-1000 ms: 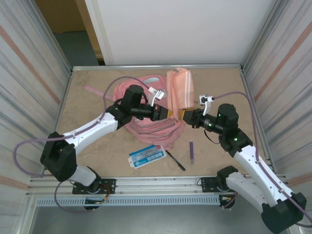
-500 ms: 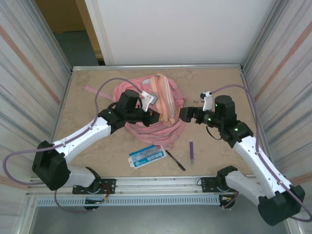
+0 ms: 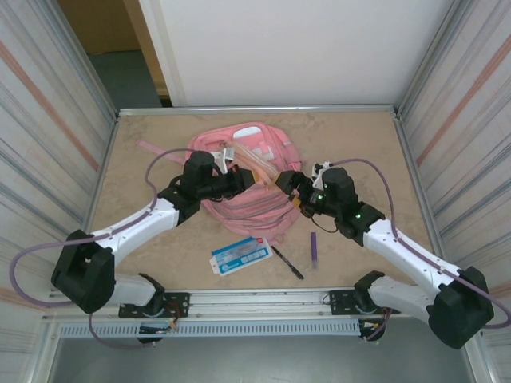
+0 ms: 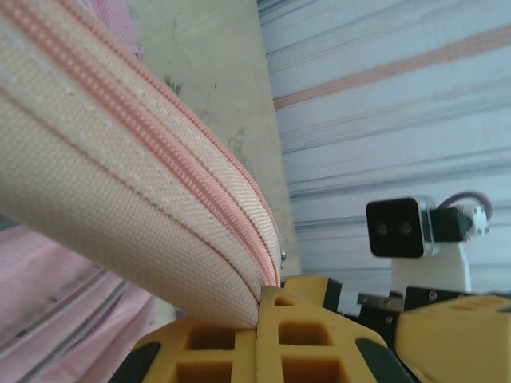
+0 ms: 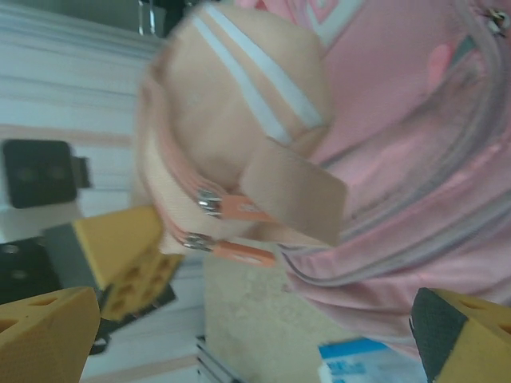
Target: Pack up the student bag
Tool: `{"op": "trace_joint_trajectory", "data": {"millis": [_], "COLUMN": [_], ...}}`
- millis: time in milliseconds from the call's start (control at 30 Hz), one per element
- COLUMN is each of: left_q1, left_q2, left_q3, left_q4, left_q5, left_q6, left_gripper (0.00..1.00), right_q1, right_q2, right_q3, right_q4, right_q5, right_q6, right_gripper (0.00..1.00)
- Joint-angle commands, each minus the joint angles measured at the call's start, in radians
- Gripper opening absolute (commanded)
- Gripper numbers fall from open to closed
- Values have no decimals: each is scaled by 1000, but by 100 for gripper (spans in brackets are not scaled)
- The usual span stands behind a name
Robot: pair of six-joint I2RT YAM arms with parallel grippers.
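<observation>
Centre of frame: left tool [image 4: 263,319] clenches a peach pouch [image 4: 120,159] over the bag [image 3: 247,209], and right tool [image 3: 289,185] is released. Next, I think, the pouch needs an open pocket.

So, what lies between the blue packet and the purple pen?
A black pen lies there, slanted on the table; the top view shows it.

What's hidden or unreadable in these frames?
Left wrist view: far end of the peach zippered fabric pouch, cut by frame edge.
Top view: opening of the large pink fabric backpack, covered by pouch, left gripper and right gripper.
Top view: print on the blue-and-white flat carton, too small.
</observation>
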Motion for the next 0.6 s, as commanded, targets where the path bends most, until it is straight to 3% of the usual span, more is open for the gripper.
{"op": "trace_joint_trajectory", "data": {"millis": [0, 267, 567], "left_q1": [-6, -46, -80], "left_q2": [7, 16, 9], "left_q3": [-1, -30, -46], "left_q4": [173, 264, 271], "left_q5": [4, 1, 10], "left_q6": [-195, -269, -283], "left_gripper": [0, 0, 0], "right_q1": [37, 69, 68], "right_q2": [31, 175, 239], "right_q3": [40, 82, 144], "right_q4": [102, 182, 217], "right_q5": [117, 223, 341], "right_q6": [116, 191, 136], "right_gripper": [100, 97, 49]}}
